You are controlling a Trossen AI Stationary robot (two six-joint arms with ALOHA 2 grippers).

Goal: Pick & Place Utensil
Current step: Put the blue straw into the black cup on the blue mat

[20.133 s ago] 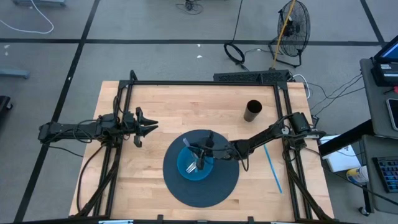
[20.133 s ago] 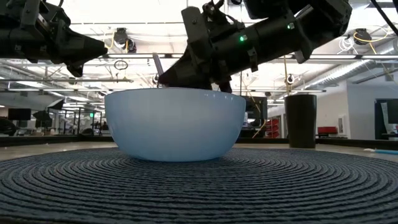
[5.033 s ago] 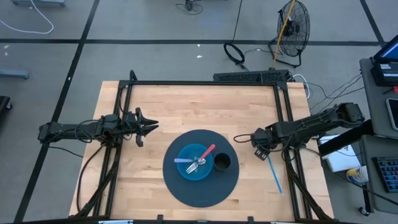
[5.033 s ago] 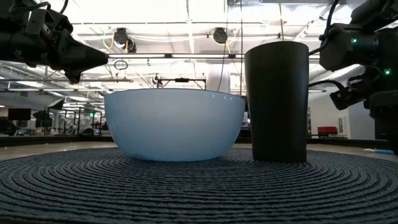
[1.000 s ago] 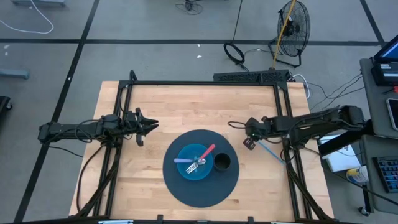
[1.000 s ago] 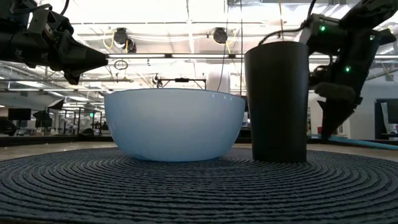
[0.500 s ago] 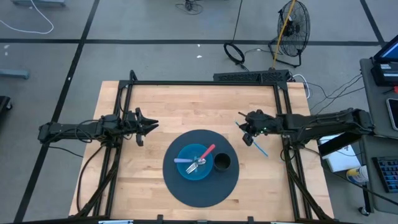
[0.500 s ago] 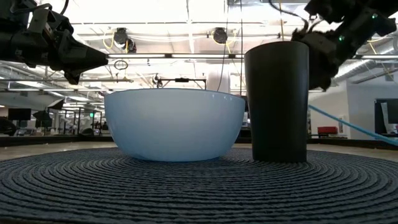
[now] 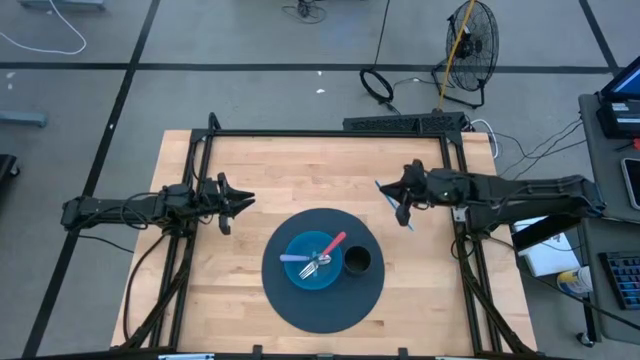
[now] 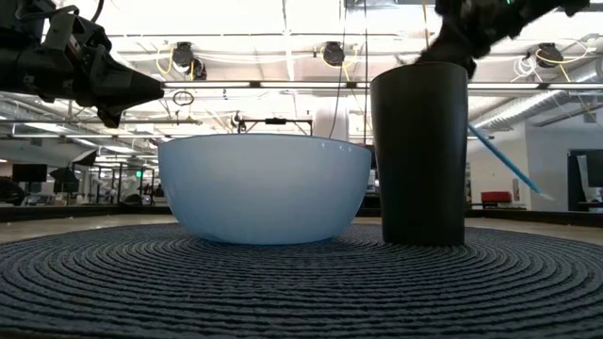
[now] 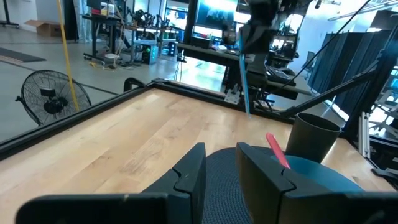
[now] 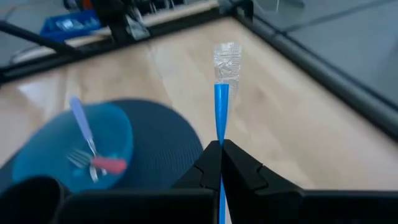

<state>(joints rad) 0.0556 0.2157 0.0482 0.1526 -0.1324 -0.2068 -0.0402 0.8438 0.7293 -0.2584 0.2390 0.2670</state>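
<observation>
A: Item, blue straw [image 9: 393, 202]: we list it lifted off the counter [image 9: 290, 180], where it lay a moment ago, pinched in the right gripper [image 9: 404, 194] jaws, now at two o'clock from the bowl [image 9: 313, 262].

B: Left gripper [image 9: 232, 204]: we list it idle at nine o'clock, jaws part open, empty. Delivery looks next.

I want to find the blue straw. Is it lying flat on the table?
No, the right claw is pinched shut on the blue straw, holding it up in the air above the table.
</observation>
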